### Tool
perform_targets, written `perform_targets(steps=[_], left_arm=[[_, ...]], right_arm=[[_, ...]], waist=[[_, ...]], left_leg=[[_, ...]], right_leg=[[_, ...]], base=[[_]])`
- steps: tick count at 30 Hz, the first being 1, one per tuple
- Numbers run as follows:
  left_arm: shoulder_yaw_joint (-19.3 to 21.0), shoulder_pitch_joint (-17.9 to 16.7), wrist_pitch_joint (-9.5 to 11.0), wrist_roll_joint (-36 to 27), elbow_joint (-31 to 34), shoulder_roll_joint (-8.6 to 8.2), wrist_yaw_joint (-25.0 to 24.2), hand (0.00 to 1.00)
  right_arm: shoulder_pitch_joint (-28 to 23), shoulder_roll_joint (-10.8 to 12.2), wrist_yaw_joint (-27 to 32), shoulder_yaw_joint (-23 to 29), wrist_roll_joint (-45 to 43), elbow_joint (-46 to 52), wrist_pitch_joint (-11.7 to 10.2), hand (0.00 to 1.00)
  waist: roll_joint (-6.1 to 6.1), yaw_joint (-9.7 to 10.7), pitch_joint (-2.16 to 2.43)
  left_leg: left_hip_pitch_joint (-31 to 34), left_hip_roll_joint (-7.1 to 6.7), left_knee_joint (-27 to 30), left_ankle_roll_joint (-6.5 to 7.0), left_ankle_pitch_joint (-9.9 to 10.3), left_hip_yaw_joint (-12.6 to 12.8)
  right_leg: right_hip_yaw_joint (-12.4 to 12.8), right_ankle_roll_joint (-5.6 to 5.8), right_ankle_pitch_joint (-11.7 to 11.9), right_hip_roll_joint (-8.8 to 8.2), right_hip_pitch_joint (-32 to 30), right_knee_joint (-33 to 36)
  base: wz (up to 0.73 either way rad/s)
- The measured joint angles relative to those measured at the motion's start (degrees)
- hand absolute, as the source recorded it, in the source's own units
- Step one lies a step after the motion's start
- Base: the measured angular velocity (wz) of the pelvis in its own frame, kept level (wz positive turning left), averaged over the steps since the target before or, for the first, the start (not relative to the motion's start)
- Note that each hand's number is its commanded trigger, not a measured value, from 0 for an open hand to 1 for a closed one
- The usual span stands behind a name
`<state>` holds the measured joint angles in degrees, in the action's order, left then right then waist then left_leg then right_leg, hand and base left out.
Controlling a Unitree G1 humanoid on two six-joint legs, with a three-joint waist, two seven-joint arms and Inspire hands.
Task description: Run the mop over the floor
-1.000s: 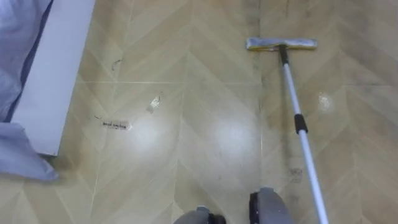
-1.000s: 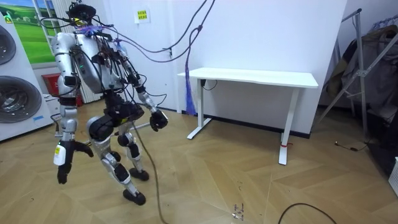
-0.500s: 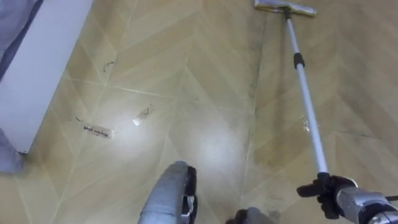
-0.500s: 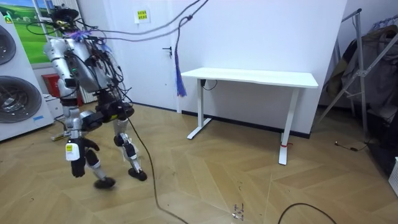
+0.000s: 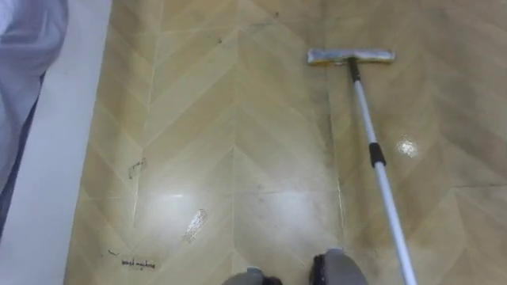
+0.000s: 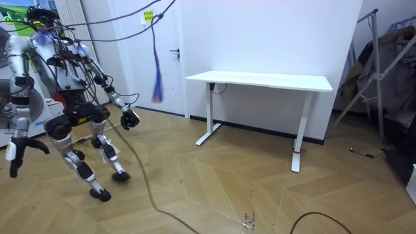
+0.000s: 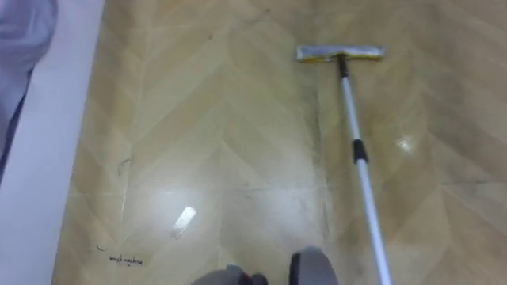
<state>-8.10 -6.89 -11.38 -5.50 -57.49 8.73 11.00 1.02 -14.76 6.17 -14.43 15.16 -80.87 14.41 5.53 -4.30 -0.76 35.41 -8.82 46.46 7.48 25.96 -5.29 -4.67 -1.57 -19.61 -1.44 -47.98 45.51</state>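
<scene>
A flat mop lies on the herringbone wood floor ahead of me, its head (image 5: pixel 351 56) flat on the boards at the upper right. The silver handle (image 5: pixel 388 198) rises from the head toward me and leaves the view at the lower right. In the room view I stand mid-stride near the room view's left, leaning over bent legs. My right hand (image 6: pixel 130 119) is held out at waist height with curled fingers; the thin handle in it cannot be made out there. My left hand (image 6: pixel 13 166) hangs low beside my leg.
A white panel (image 5: pixel 55 174) runs along the left edge with lavender cloth (image 5: pixel 24 47) above it. A paper scrap (image 5: pixel 196 224) and a small label (image 5: pixel 135 264) lie near my feet. A white desk (image 6: pixel 260 81) and a drying rack (image 6: pixel 377 65) stand further right.
I have walked toward the room view's left and the eye view has shifted. My right hand, seen gripping the handle at the lower right half a second ago, has dropped out of the eye view.
</scene>
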Motion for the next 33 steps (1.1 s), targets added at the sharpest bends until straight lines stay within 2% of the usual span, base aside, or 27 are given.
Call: perform_targets(steps=[1, 3, 4, 5, 6, 7, 9, 10, 11, 12, 13, 14, 15, 16, 18, 19, 20, 21, 22, 23, 24, 25, 27, 28, 31, 32, 33], left_arm=[[0.08, -0.01, -0.19, -0.05, -0.05, -0.02, 0.11, 0.0], [-0.02, -0.34, -0.88, -1.72, 0.12, 0.11, 0.47, 0.0], [-0.06, -0.48, -1.15, -2.01, 0.21, 0.27, 0.84, 0.0], [-0.33, -0.46, -1.58, -4.06, 0.59, 1.0, 1.72, 0.0], [-1.64, -0.45, -1.66, -6.56, 0.94, 2.16, 2.56, 0.0], [-2.18, -0.45, -1.67, -7.68, 1.0, 2.85, 2.75, 0.0], [-3.9, -1.19, -1.67, -8.52, 1.63, 4.46, 3.85, 0.0], [-3.95, -1.95, -1.66, -8.33, 2.65, 4.55, 3.89, 0.0], [-4.07, -3.02, -1.93, -8.03, 3.7, 4.42, 3.54, 0.0], [-4.21, -3.66, -2.58, -7.89, 4.21, 4.12, 2.97, 0.0], [-4.43, -4.22, -2.73, -7.86, 4.74, 4.03, 2.63, 0.0], [-4.44, -5.23, -2.67, -7.65, 5.81, 3.98, 1.59, 0.0], [-4.37, -5.71, -2.63, -6.55, 6.45, 4.03, 0.7, 0.0], [-4.37, -5.74, -2.64, -6.06, 6.57, 4.05, 0.49, 0.0], [-4.04, -4.33, -2.34, -3.44, 6.83, 3.8, -0.51, 0.0], [-3.99, -3.88, -2.37, -3.04, 6.82, 3.65, -0.58, 0.0], [-3.84, -3.59, -2.27, -2.03, 6.91, 3.37, -0.7, 0.0], [-3.81, -3.56, -1.94, -1.15, 7.36, 3.01, -0.77, 0.0], [-3.81, -3.5, -1.84, -1.14, 7.3, 2.91, -0.8, 0.0], [-3.68, -3.3, -1.7, -1.13, 6.96, 2.79, -0.94, 0.0], [-3.02, -2.89, -1.21, -1.07, 6.37, 2.73, -1.16, 0.0], [-2.81, -2.62, -0.96, -1.04, 6.08, 2.62, -1.21, 0.0], [-2.65, -1.32, -0.51, -0.53, 5.53, 2.44, -1.34, 0.0], [-2.78, -1.16, -0.26, -0.39, 5.46, 2.11, -1.31, 0.0], [-3.08, -1.15, -0.25, -0.38, 4.93, 1.07, -1.08, 0.0], [-3.51, -1.16, -0.3, -0.32, 4.23, 0.82, -0.99, 0.0], [-3.47, -1.25, -0.47, -0.06, 3.68, 0.46, -0.92, 0.0]], right_arm=[[0.57, -0.11, 0.08, 0.09, -0.22, -0.08, 0.26, 1.0], [5.12, -2.4, -0.23, 0.72, -1.31, -0.44, 2.65, 1.0], [6.96, -3.24, -0.4, 0.79, -1.86, -0.66, 2.99, 1.0], [11.25, -5.04, -0.82, 0.6, -2.29, -0.85, 3.03, 1.0], [15.4, -6.58, -1.05, 0.61, -2.36, -0.86, 2.7, 1.0], [17.51, -7.2, -1.18, 0.59, -2.41, -0.85, 2.32, 1.0], [23.57, -8.77, -1.97, -0.65, -2.16, 0.17, -0.83, 1.0], [24.87, -9.04, -2.36, -0.78, -2.13, 1.03, -1.28, 1.0], [27.2, -9.23, -2.98, -1.28, -1.62, 1.41, -2.38, 1.0], [28.35, -9.23, -3.55, -1.38, -0.46, 1.5, -2.69, 1.0], [28.34, -9.19, -3.81, -1.41, 0.32, 1.56, -2.55, 1.0], [27.36, -9.08, -3.87, -1.31, 1.41, 1.6, -2.27, 1.0], [25.73, -9.14, -4.12, -1.39, 2.15, 1.66, -2.39, 1.0], [24.52, -9.25, -4.27, -1.38, 2.56, 1.7, -2.52, 1.0], [18.18, -9.5, -4.36, -1.38, 5.64, 1.5, -3.13, 1.0], [16.42, -9.43, -4.48, -1.58, 6.33, 1.15, -3.35, 1.0], [12.99, -9.3, -4.84, -1.84, 6.8, 0.28, -3.65, 1.0], [9.28, -9.33, -4.65, -1.89, 7.07, -0.21, -3.7, 1.0], [7.68, -9.2, -4.35, -2.05, 6.99, -0.47, -3.69, 1.0], [4.6, -8.67, -3.53, -2.37, 6.78, -0.57, -3.68, 1.0], [2.52, -7.51, -2.77, -2.31, 6.55, -0.67, -3.68, 1.0], [1.74, -6.83, -2.47, -2.3, 6.56, -0.73, -3.68, 1.0], [0.74, -3.64, -1.25, -1.81, 6.71, -0.72, -3.65, 1.0], [0.84, -2.29, -0.32, -1.67, 6.71, -0.11, -3.55, 1.0], [1.23, -0.42, 1.16, -1.05, 6.76, 0.57, -2.54, 1.0], [2.56, 0.04, 1.67, -0.29, 6.77, 0.8, -1.34, 1.0], [3.76, 0.04, 2.23, 0.92, 6.51, 0.99, -0.12, 1.0]], waist=[[-0.15, -0.05, -0.01], [-0.95, -0.76, -0.01], [-1.36, -1.01, -0.13], [-2.28, -1.26, -0.68], [-3.74, -2.24, -0.9], [-4.53, -3.11, -0.82], [-7.25, -5.96, -1.39], [-7.72, -6.58, -1.48], [-8.18, -7.81, -1.76], [-8.44, -8.68, -1.94], [-8.36, -8.83, -1.96], [-7.95, -8.91, -1.82], [-7.7, -8.74, -1.75], [-7.55, -8.45, -1.74], [-6.66, -7.92, -1.37], [-6.39, -7.63, -1.26], [-5.97, -6.55, -0.91], [-5.44, -5.85, -0.47], [-5.15, -5.51, -0.31], [-4.25, -4.73, 0.13], [-3.43, -3.54, 0.36], [-3.05, -2.89, 0.46], [-2.21, -1.39, 0.14], [-1.63, -0.36, -0.2], [-1.29, 0.31, -0.22], [-1.28, 0.1, -0.26], [-1.53, -0.23, -0.4]], left_leg=[[-0.14, -0.29, 0.19, -0.23, 0.3, -0.57], [0.39, -0.5, 4.74, -2.52, 1.09, 0.32], [1.27, -0.07, 7.16, -3.84, 1.01, 1.62], [4.16, 1.42, 13.52, -7.07, -0.73, 4.89], [7.48, 3.18, 20.4, -10.13, -4.39, 7.77], [9.37, 3.87, 23.83, -10.51, -7.14, 8.82], [16.29, 6.21, 34.47, -10.11, -19.15, 10.19], [18.02, 6.69, 36.06, -9.91, -19.45, 9.93], [21.12, 8.58, 36.85, -8.24, -18.09, 9.8], [22.99, 10.11, 33.43, -7.33, -15.48, 9.78], [23.16, 10.64, 29.58, -7.61, -14.04, 9.75], [22.02, 11.25, 17.72, -7.8, -13.2, 9.51], [20.28, 11.52, 7.04, -7.19, -12.59, 9.49], [19.85, 11.31, 4.7, -5.85, -12.04, 9.94], [18.25, 10.18, 4.24, -2.3, -10.13, 11.77], [17.75, 9.5, 4.15, -1.66, -9.71, 11.85], [16.72, 7.8, 3.82, -0.56, -8.72, 12.25], [15.59, 6.7, 3.77, 0.32, -7.4, 12.83], [14.98, 6.28, 3.88, 0.62, -6.72, 13.07], [13.81, 5.63, 4.21, 1.28, -5.36, 13.17], [12.72, 5.24, 4.33, 1.71, -4.24, 12.9], [12.21, 5.16, 4.28, 1.85, -3.76, 12.68], [10.78, 5.12, 3.31, 2.04, -2.84, 11.98], [9.88, 4.74, 2.56, 2.02, -2.81, 11.03], [7.35, 4.1, 0.29, 1.98, -2.81, 10.66], [6.24, 4.01, -0.34, 1.61, -2.57, 10.55], [5.3, 3.99, -0.87, 1.19, -2.23, 9.95]], right_leg=[[-0.54, -0.7, 0.91, -0.4, 0.62, -0.18], [-6.04, -1.93, 1.71, -5.21, 2.15, 2.39], [-6.97, -2.93, 0.84, -6.15, 2.12, 3.79], [-7.29, -3.24, -1.41, -6.82, 1.78, 6.65], [-7.33, -3.52, -3.51, -7.16, 1.32, 9.11], [-7.06, -3.61, -4.46, -7.09, 0.96, 10.29], [-7.13, -4.26, -7.02, -6.76, 1.27, 12.95], [-7.14, -4.26, -7.51, -6.41, 1.3, 13.24], [-7.62, -4.58, -8.32, -5.9, 1.85, 13.38], [-7.88, -4.18, -9.15, -5.79, 3.18, 13.05], [-8.01, -3.7, -9.56, -5.84, 4.19, 12.77], [-8.2, -2.62, -10.35, -5.88, 6.22, 11.71], [-8.32, -1.41, -11.47, -6.48, 7.88, 10.81], [-8.31, -0.67, -12.03, -6.86, 8.55, 10.49], [-6.9, 2.05, -12.93, -7.44, 10.77, 8.33], [-6.78, 2.58, -13.08, -7.67, 11.51, 7.93], [-6.0, 3.07, -13.0, -8.8, 12.21, 8.52], [-4.43, 4.09, -12.14, -9.55, 12.21, 10.55], [-3.62, 4.42, -11.28, -9.87, 11.93, 11.99], [-2.82, 4.63, -8.7, -10.57, 10.98, 15.54], [-1.37, 4.32, -4.88, -10.56, 9.05, 19.36], [-0.62, 4.15, -3.17, -10.35, 8.16, 21.09], [0.77, 4.45, -3.2, -8.17, 2.91, 22.86], [0.75, 4.37, -3.37, -6.83, 0.49, 20.55], [-0.22, 3.3, -2.55, -4.61, -1.6, 8.42], [-0.08, 1.79, -0.26, -3.09, -1.81, 1.78], [0.0, 0.44, 2.7, -2.16, -1.22, -0.26]], base=[[0.03], [0.26], [0.31], [0.28], [0.24], [0.08], [0.0], [0.0], [0.0], [0.08], [0.28], [0.33], [0.33], [0.39], [0.37], [0.33], [0.31], [0.24], [0.05], [0.0], [0.0], [-0.06], [-0.27], [-0.25], [-0.03], [0.07], [0.1]])
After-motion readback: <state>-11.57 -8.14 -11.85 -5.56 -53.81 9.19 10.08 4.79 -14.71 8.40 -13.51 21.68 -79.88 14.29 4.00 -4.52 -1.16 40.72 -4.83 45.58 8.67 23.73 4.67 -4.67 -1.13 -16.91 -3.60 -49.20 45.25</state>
